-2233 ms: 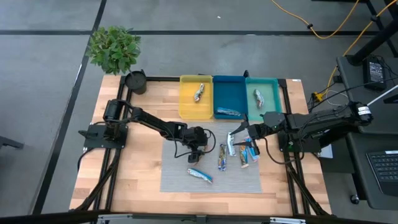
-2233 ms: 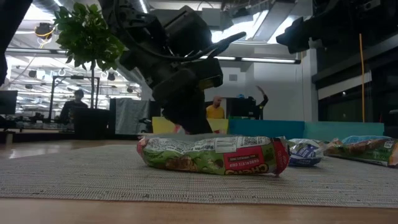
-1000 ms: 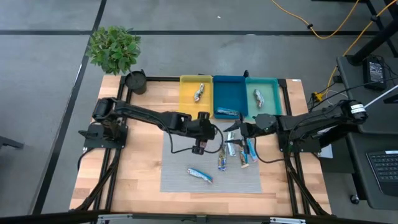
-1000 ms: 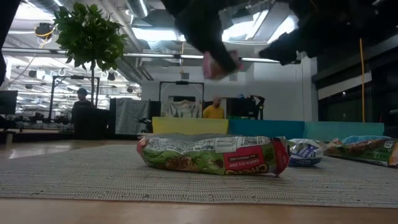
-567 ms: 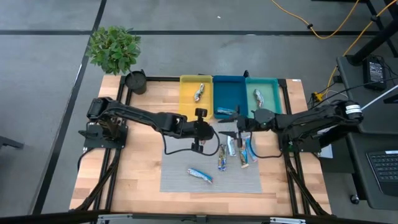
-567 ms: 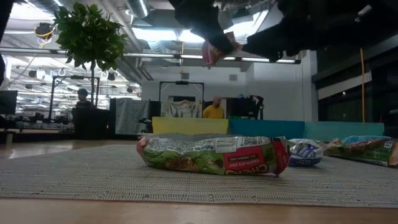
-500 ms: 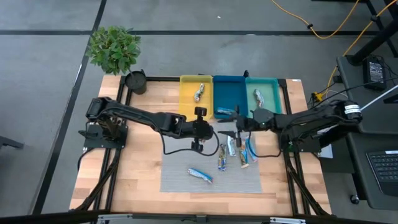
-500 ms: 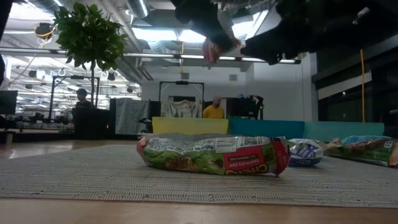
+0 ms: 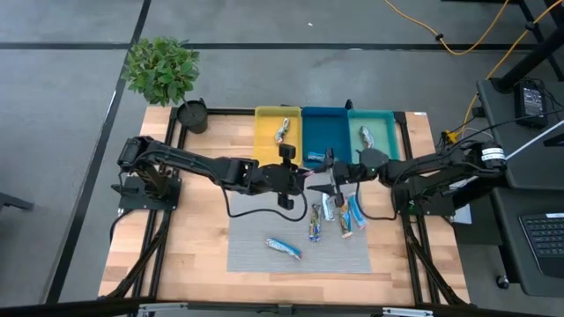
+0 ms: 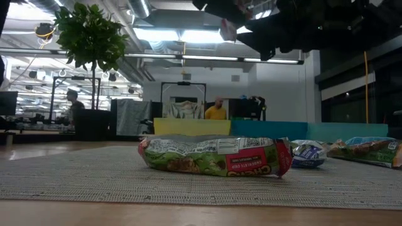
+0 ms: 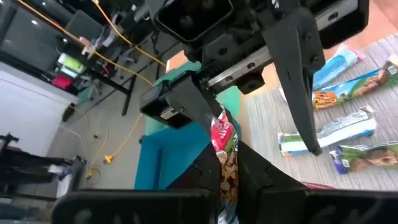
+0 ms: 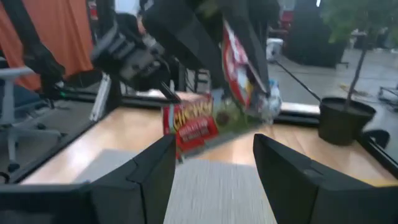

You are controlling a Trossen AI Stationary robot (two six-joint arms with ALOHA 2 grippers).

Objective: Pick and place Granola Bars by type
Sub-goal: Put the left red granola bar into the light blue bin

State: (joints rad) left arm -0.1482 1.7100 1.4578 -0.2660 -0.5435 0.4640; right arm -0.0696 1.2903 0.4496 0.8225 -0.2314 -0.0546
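Observation:
My left gripper is shut on a red-and-green granola bar, held up over the grey mat in front of the trays. My right gripper faces it from the table's right, open; its fingers point at the bar's free end without touching it. In the low view the held bar shows near the top. Several more bars lie flat on the mat, among them a blue-white one and a cluster. My left gripper pinches the bar between its two fingers, with the wrapper sticking out past their tips. The fingers come roughly level from the table's left. The bar is lifted clear of the mat and tilted, its free end toward the right gripper.
Along the far edge stand a yellow tray, a blue tray and a teal tray, each with a bar inside. A potted plant and a black cup sit at the far left corner.
My left gripper, open before, has shut on the bar, risen and gone toward the table's right and far edge. My right gripper has come toward the left to meet it, staying open. The bar now sits just in front of the right fingers.

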